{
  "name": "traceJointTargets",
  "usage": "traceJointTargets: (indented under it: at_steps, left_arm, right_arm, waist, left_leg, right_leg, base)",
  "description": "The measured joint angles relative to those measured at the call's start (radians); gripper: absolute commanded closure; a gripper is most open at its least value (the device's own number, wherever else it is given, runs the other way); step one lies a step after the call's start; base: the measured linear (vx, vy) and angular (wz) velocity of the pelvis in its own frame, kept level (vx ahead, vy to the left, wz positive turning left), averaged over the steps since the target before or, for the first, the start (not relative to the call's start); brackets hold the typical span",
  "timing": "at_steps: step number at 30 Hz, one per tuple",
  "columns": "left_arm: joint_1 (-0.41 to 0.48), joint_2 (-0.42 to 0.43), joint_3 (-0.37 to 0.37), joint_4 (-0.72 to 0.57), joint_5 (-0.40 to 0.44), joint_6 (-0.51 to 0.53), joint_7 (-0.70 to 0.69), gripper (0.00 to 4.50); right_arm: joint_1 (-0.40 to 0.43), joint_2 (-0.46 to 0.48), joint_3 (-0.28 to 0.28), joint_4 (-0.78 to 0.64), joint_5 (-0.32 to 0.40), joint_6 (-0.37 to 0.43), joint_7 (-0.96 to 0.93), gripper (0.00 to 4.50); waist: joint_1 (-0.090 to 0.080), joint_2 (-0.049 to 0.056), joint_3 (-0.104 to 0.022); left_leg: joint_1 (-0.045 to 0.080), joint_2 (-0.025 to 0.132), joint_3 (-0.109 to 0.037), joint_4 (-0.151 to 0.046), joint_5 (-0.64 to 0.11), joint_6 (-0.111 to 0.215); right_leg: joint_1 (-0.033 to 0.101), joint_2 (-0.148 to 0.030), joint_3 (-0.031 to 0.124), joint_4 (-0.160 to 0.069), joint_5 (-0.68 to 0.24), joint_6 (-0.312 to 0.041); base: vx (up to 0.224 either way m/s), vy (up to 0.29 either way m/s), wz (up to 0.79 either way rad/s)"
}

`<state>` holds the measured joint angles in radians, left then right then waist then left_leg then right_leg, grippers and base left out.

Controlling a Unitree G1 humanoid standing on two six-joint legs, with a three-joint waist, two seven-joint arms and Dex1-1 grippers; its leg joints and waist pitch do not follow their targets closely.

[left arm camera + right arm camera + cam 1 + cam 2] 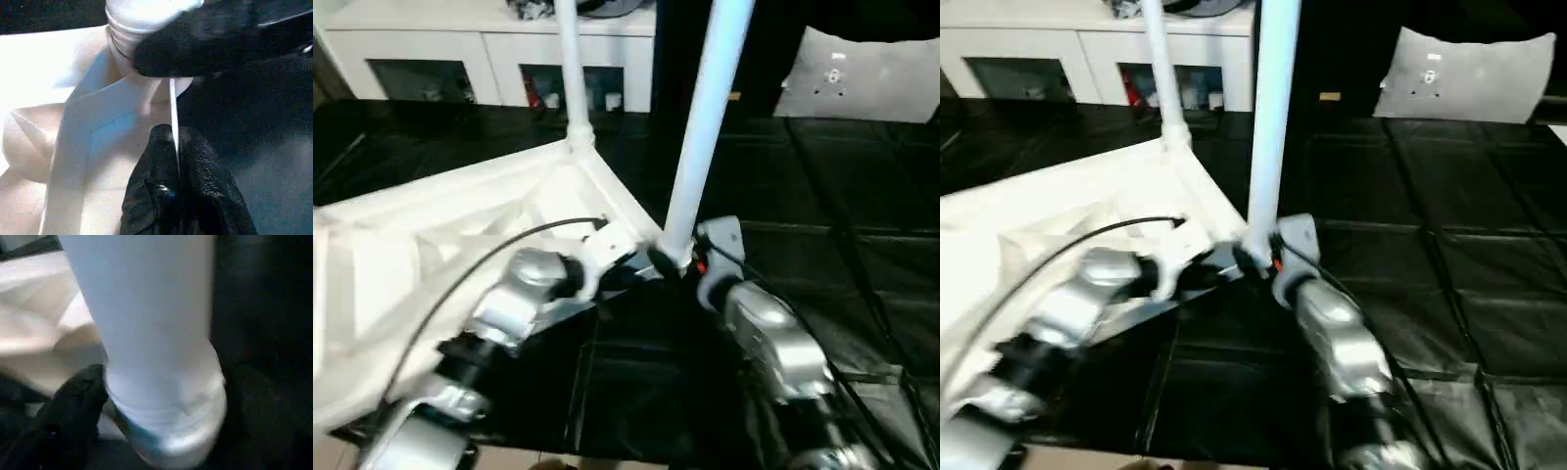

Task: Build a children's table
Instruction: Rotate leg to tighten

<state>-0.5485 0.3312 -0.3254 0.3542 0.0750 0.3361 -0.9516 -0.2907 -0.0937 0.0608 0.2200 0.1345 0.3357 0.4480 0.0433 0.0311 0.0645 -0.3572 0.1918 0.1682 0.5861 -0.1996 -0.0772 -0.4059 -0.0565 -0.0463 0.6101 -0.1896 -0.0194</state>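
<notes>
The white table top [431, 225] lies upside down on the black mats, ribbed underside up. One white leg [570, 69] stands upright in its far corner socket. A second leg [705, 117] stands at the near right corner, its threaded base [166, 416] at the socket. My right gripper [680, 262] is at that base, with the leg between its jaws. Just left of the corner, my left gripper [175, 147] is shut on the thin rim of the table top [172, 105].
A white cabinet with glass doors [489, 59] runs along the back. A flat white board [862, 78] leans at the back right. Black floor mats [822, 196] stretch to the right of the table top. A black cable [489, 255] arcs over my left forearm.
</notes>
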Motion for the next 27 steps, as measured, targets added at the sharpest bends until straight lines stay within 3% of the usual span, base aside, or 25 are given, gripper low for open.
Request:
traceJointTargets:
  at_steps: [8, 10, 13, 16, 27]
  left_arm:
    - [-0.007, 0.077, -0.014, 0.029, -0.021, -0.096, -0.13, 4.5]
    - [-0.017, 0.096, -0.019, 0.051, -0.04, -0.127, -0.198, 4.5]
    - [-0.018, 0.144, -0.017, 0.07, -0.06, -0.159, -0.284, 4.5]
    - [-0.028, 0.159, -0.028, 0.083, -0.061, -0.183, -0.34, 4.5]
    - [-0.035, 0.168, -0.082, 0.078, -0.08, -0.248, -0.464, 4.5]
  right_arm:
    - [0.019, -0.148, 0.037, -0.064, 0.027, -0.051, 0.242, 0.04]
    - [0.021, -0.243, 0.07, -0.077, 0.046, -0.062, 0.358, 0.04]
    - [0.021, -0.345, 0.051, -0.08, 0.06, -0.063, 0.471, 0.04]
    - [0.017, -0.362, 0.079, -0.081, 0.068, -0.074, 0.553, 0.04]
    - [-0.047, -0.416, 0.166, -0.074, 0.069, -0.118, 0.741, 0.04]
  waist:
    - [0.017, -0.002, 0.003]
    - [0.019, -0.001, 0.004]
    - [0.021, -0.003, 0.005]
    - [0.021, -0.003, 0.005]
    - [0.05, -0.007, 0.007]
  left_leg:
    - [0.001, -0.001, 0.0, 0.003, -0.001, -0.002]
    - [0.0, -0.002, 0.0, 0.003, -0.002, -0.001]
    - [0.0, -0.001, 0.0, 0.003, 0.0, 0.002]
    - [0.0, -0.001, 0.0, 0.003, 0.0, 0.002]
    - [0.0, -0.001, 0.001, 0.005, 0.0, 0.002]
  right_leg:
    - [0.0, -0.002, 0.0, 0.0, 0.001, 0.0]
    - [0.0, -0.003, 0.0, 0.0, 0.001, 0.0]
    - [0.0, -0.002, 0.0, 0.0, 0.001, 0.0]
    - [0.0, -0.002, 0.0, 0.001, 0.001, 0.0]
    - [0.0, -0.003, 0.0, 0.001, 0.001, 0.0]
  base:
    - [0.0, 0.0, 0.0]
    - [0.0, 0.0, 0.0]
    - [0.0, 0.0, 0.0]
    - [0.0, 0.0, 0.0]
    - [0.0, 0.0, 0.0]
